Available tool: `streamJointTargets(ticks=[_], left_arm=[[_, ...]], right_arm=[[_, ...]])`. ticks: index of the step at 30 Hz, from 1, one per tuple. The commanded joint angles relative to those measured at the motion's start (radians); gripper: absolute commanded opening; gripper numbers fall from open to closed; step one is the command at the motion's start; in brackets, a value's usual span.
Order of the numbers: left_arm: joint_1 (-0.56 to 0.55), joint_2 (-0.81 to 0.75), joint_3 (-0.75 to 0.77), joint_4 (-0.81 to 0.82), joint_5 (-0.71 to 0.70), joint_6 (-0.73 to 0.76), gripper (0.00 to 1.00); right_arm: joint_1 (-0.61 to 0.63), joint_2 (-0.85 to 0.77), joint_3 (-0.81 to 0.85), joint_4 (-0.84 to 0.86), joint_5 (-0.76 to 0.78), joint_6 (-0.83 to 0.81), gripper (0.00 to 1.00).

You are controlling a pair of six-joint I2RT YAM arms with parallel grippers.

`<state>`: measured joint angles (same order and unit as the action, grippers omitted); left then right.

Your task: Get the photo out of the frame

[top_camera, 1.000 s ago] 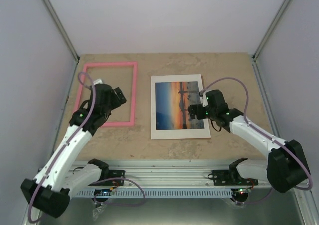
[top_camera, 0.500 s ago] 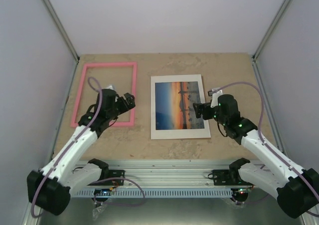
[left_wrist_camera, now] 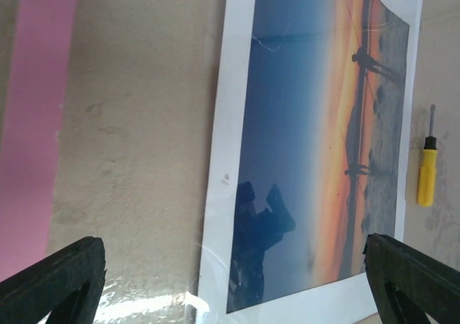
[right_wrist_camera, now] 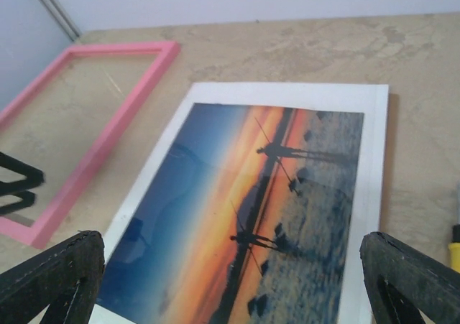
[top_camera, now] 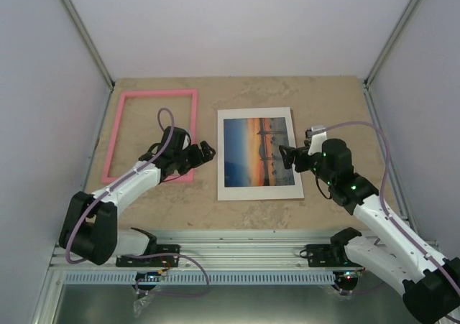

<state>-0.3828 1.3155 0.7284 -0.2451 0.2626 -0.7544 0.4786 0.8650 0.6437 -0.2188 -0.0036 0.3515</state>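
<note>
photo (top_camera: pixel 257 151): flat on counter (top_camera: pixel 338 108), outside frame (top_camera: pixel 158 93), just right of it, long axis near-to-far | left gripper (top_camera: pixel 208 151): open, empty, just off mat's left edge | right gripper (top_camera: pixel 282 156): open, empty, over photo's right edge, nearer

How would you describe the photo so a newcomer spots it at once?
On the tan table, look just right of the empty pink frame, where a white-bordered sheet lies flat. The photo is the picture inside that border. It shows an orange sunset under a blue sky with small dark figures, and it is the only printed image there.
</note>
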Motion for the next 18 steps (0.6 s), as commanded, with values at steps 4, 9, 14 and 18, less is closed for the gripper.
streamJointTargets(ticks=[4, 9, 14, 18], left_arm=[[-0.03, 0.081, -0.018, 0.086, 0.043, -0.055, 1.0], [-0.064, 0.109, -0.045, 0.148, 0.069, -0.098, 1.0], [-0.071, 0.172, -0.004, 0.136, 0.094, -0.055, 1.0], [-0.07, 0.231, 0.01, 0.149, 0.137, -0.051, 1.0]], right_arm=[[-0.005, -0.077, -0.083, 0.094, -0.101, 0.025, 0.98], [-0.005, -0.067, -0.084, 0.055, -0.17, -0.028, 0.98], [-0.005, -0.041, -0.088, 0.025, -0.155, -0.068, 0.97], [-0.004, -0.032, -0.105, 0.035, -0.153, -0.069, 0.97]])
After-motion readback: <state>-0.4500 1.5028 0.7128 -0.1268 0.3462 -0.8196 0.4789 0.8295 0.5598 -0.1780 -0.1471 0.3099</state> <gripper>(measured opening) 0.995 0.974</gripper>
